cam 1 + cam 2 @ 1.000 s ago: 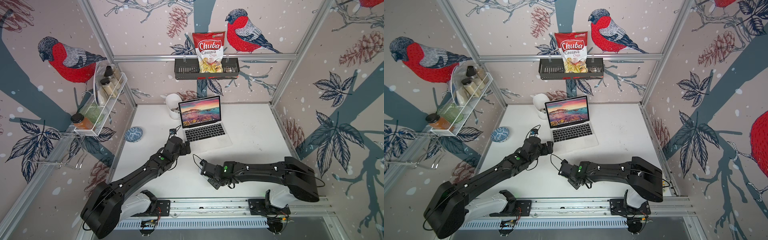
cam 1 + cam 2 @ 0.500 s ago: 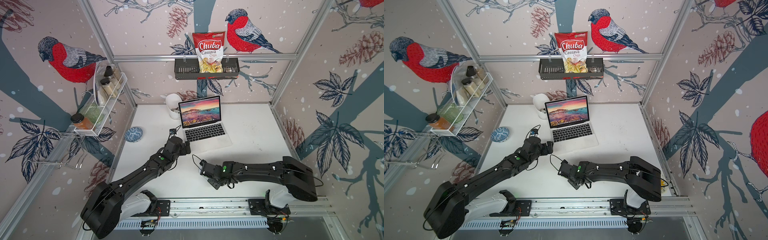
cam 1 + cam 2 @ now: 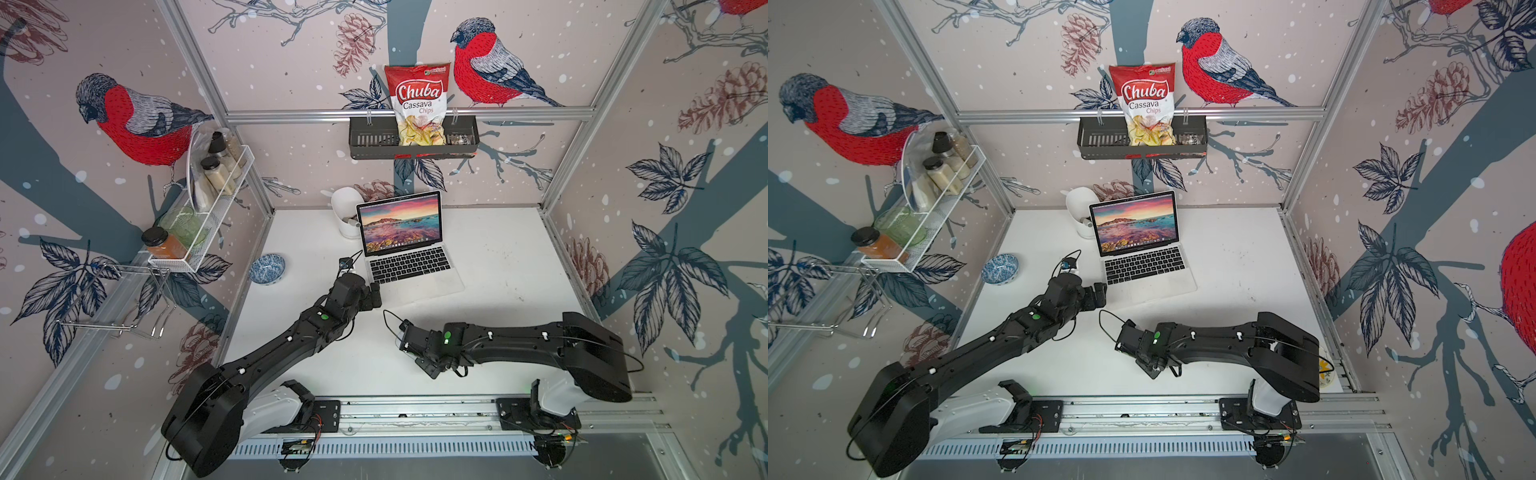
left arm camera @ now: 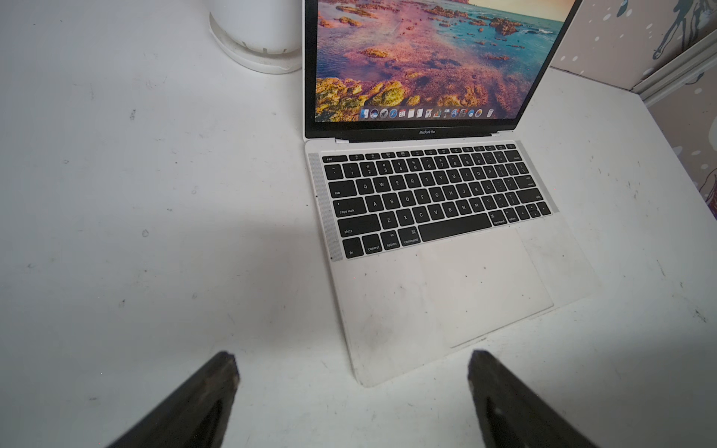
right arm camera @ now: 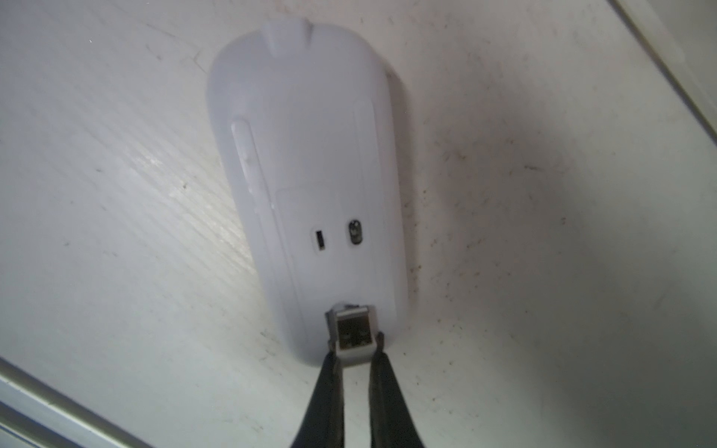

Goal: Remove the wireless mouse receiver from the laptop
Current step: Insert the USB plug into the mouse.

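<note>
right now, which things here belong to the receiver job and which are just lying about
Job: laptop; receiver; wireless mouse, lying underside up; right claw, tips on either side of the receiver; left claw, open near the laptop's front corner.

Lying about: white cup; blue bowl; chips bag in black basket; spice jars on wall rack.
</note>
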